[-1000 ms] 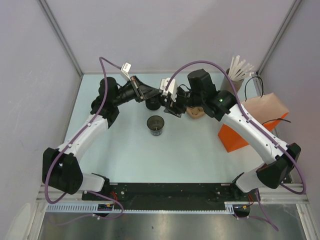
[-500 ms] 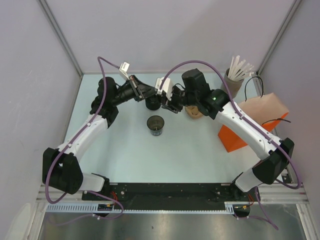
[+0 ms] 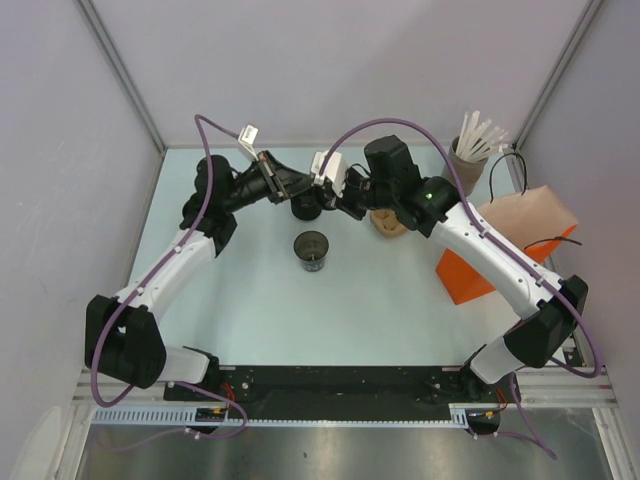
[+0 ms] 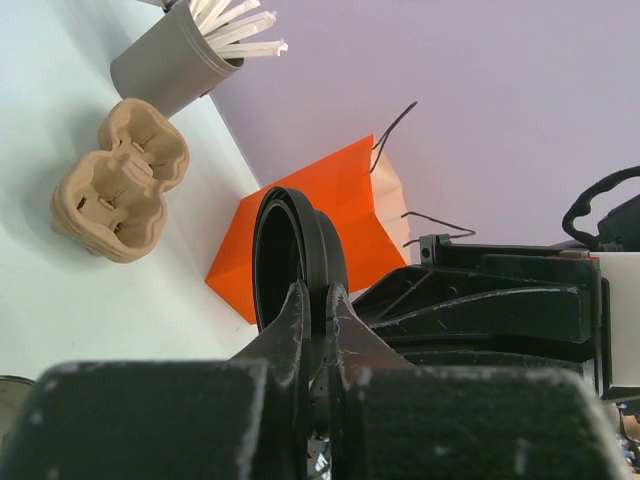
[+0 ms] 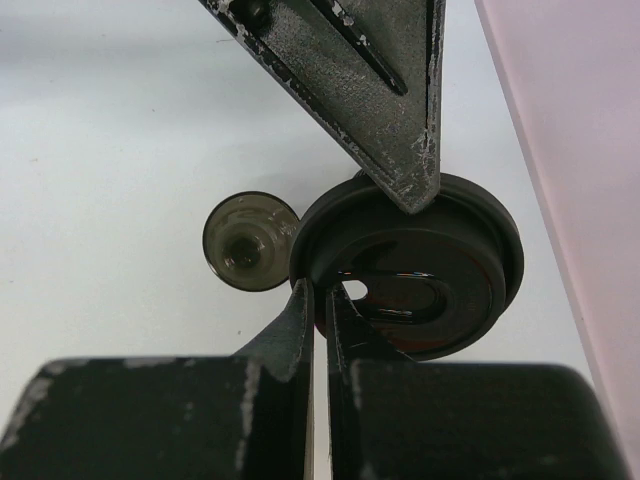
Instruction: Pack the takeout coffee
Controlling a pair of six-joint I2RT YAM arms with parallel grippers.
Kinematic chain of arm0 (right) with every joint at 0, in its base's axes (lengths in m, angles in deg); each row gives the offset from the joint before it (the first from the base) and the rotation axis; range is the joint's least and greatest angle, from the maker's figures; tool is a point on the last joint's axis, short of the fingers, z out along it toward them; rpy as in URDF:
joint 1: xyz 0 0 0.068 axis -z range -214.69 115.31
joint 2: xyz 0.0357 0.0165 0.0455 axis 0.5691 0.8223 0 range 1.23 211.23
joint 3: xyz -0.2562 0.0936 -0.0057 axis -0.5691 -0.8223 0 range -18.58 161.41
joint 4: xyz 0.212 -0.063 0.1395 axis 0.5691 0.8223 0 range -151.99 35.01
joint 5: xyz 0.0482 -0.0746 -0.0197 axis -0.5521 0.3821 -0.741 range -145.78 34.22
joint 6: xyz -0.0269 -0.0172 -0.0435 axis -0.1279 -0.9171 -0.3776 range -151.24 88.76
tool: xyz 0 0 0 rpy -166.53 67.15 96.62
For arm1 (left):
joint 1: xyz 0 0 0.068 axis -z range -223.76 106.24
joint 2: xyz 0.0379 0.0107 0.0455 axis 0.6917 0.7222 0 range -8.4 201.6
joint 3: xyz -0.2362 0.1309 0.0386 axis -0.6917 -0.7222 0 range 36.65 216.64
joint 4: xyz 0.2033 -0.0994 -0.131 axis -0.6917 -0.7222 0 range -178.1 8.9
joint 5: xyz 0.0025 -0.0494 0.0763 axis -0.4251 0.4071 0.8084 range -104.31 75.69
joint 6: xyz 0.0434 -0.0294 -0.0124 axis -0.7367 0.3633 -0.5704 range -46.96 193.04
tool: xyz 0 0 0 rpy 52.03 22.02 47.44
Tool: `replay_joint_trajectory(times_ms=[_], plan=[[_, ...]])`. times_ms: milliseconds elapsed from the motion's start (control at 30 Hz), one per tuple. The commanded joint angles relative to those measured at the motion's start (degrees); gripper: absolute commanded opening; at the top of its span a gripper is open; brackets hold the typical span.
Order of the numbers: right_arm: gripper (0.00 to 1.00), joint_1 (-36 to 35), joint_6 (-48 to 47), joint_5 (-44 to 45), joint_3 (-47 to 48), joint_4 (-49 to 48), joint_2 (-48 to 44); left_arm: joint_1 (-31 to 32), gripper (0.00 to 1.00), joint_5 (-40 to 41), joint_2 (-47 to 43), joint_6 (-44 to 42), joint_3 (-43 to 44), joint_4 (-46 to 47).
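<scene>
As left fingers (image 4: 290,335) pinch the lid (image 5: 440,262), right fingers (image 5: 298,322) grip it too (midair).

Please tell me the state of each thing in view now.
Lid: off the cup, pinched at its rim from both sides.
Cup: upright, uncovered.
Left fingers: shut on the lid.
Right fingers: shut on the lid.
Tub: upright, holding sticks.
Carrier: empty.
Bag: on the table, untouched.

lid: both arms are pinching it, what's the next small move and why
Probably open the left jaws so the right arm alone carries the lid. Both pairs of jaws are shut on its rim, and the cup stands uncovered on the table nearby.
</scene>
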Motion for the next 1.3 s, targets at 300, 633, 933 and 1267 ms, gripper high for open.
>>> replay_joint_trajectory(times_ms=[300, 633, 933, 1267], plan=[[0.0, -0.5, -2.1, -4.0, 8.7, 7.4, 0.6, -9.1, 0.63, -2.6, -3.2, -7.4, 6.6, -1.7], [0.0, -0.2, -3.4, -4.1, 12.0, 15.9, 4.5, -21.9, 1.0, -2.9, -9.0, -27.5, 13.8, -14.2], [0.0, -2.2, -4.0, 0.0, 34.1, 37.0, 23.8, -34.7, 1.0, -1.7, -19.3, -48.3, 12.2, -29.6], [0.0, -6.7, -6.2, 7.1, 43.3, 47.7, 35.8, -35.8, 1.0, 9.2, -25.9, -57.9, 8.3, -37.4]])
